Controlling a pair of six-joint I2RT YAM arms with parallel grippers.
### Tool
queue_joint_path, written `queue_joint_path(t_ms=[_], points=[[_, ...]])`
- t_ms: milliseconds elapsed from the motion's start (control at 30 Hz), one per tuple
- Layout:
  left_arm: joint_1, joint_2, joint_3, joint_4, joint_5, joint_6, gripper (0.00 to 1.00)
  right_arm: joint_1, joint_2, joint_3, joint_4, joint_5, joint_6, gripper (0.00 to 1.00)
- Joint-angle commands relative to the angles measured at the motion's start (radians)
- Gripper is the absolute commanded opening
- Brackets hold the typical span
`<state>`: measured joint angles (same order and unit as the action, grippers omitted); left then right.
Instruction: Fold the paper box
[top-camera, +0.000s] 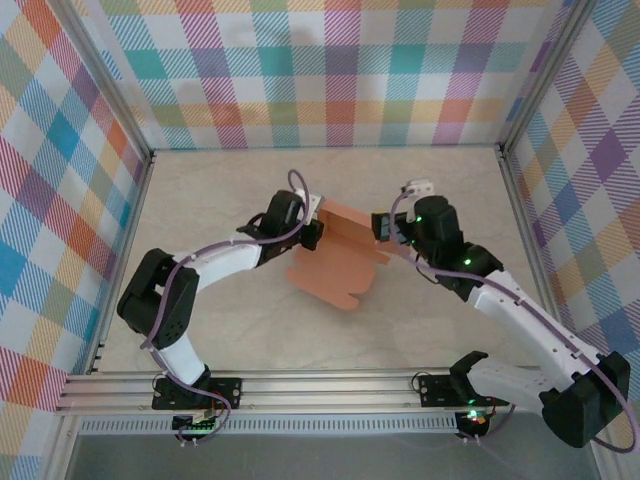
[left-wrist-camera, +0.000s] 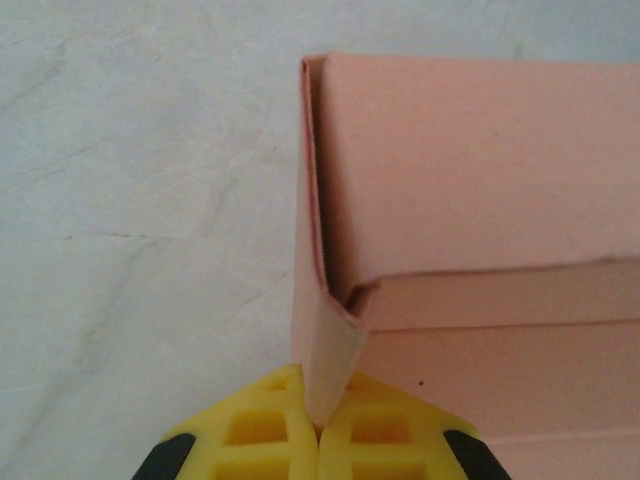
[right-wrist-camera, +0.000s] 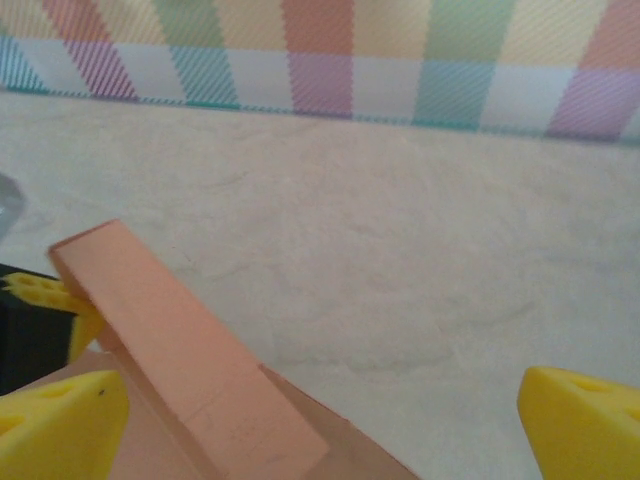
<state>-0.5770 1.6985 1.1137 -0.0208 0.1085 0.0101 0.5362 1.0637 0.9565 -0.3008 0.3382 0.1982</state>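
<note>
From above, I see the paper box (top-camera: 338, 262) near the middle of the counter (top-camera: 220, 200). It is half formed: its near part lies flat with rounded tabs toward me, while its far panel stands up between the two arms. The left pincer (top-camera: 315, 233) sits at the left end of that raised panel and the right pincer (top-camera: 384, 228) at its right end. From this height I cannot tell how either one is set. In the left wrist view the answer for that side is plain: the yellow fingers (left-wrist-camera: 270, 430) are pressed together on a narrow corner flap (left-wrist-camera: 328, 350) of the box, with the folded wall rising away to the right. In the right wrist view the right pincer stands wide apart, one yellow finger (right-wrist-camera: 60, 420) at the lower left and the other at the lower right. The raised card runs diagonally between them, gripped by neither, and the checked wall (right-wrist-camera: 320, 50) lies beyond. My worry is the single thin grip on the left. If I pull that arm sideways, I judge the flap could slip out or crease. If I close the right side where it is now, it may catch the panel askew and flatten the fold instead of squaring it.
</note>
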Motion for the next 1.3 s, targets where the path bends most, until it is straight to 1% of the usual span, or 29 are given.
queue_joint_path(t_ms=[0, 67, 167, 233, 367, 467, 533, 700, 767, 867, 1067, 1167, 1267], points=[[0.006, -0.019, 0.137, -0.49, -0.048, 0.185, 0.0, -0.084, 0.02, 0.04, -0.09, -0.186, 0.171, 0.99], [0.006, 0.007, 0.232, -0.652, -0.086, 0.252, 0.0, -0.123, 0.044, 0.047, -0.113, -0.214, 0.19, 0.99], [0.006, 0.051, 0.359, -0.848, -0.168, 0.33, 0.0, -0.148, 0.069, 0.046, -0.127, -0.248, 0.193, 0.99], [0.006, 0.078, 0.42, -0.938, -0.216, 0.371, 0.0, -0.15, 0.082, 0.04, -0.127, -0.263, 0.188, 1.0], [0.006, 0.159, 0.542, -1.152, -0.268, 0.441, 0.0, -0.15, 0.109, 0.025, -0.133, -0.287, 0.188, 1.0], [0.005, 0.224, 0.593, -1.257, -0.321, 0.478, 0.0, -0.151, 0.118, 0.001, -0.121, -0.306, 0.193, 1.0], [0.006, 0.261, 0.62, -1.285, -0.348, 0.499, 0.0, -0.151, 0.122, -0.012, -0.113, -0.316, 0.199, 1.0], [0.014, 0.37, 0.739, -1.351, -0.343, 0.54, 0.0, -0.151, 0.145, -0.036, -0.099, -0.335, 0.206, 1.0], [0.016, 0.422, 0.783, -1.367, -0.326, 0.563, 0.0, -0.151, 0.15, -0.046, -0.09, -0.335, 0.208, 1.0], [0.016, 0.473, 0.806, -1.355, -0.282, 0.607, 0.0, -0.151, 0.154, -0.066, -0.069, -0.331, 0.195, 1.0], [0.01, 0.596, 0.911, -1.41, -0.338, 0.611, 0.0, -0.154, 0.173, -0.09, -0.057, -0.31, 0.193, 1.0], [0.003, 0.632, 0.939, -1.426, -0.359, 0.609, 0.0, -0.157, 0.177, -0.097, -0.054, -0.307, 0.191, 1.0], [-0.002, 0.641, 0.939, -1.42, -0.354, 0.608, 0.05, -0.163, 0.179, -0.1, -0.051, -0.307, 0.19, 1.0]])
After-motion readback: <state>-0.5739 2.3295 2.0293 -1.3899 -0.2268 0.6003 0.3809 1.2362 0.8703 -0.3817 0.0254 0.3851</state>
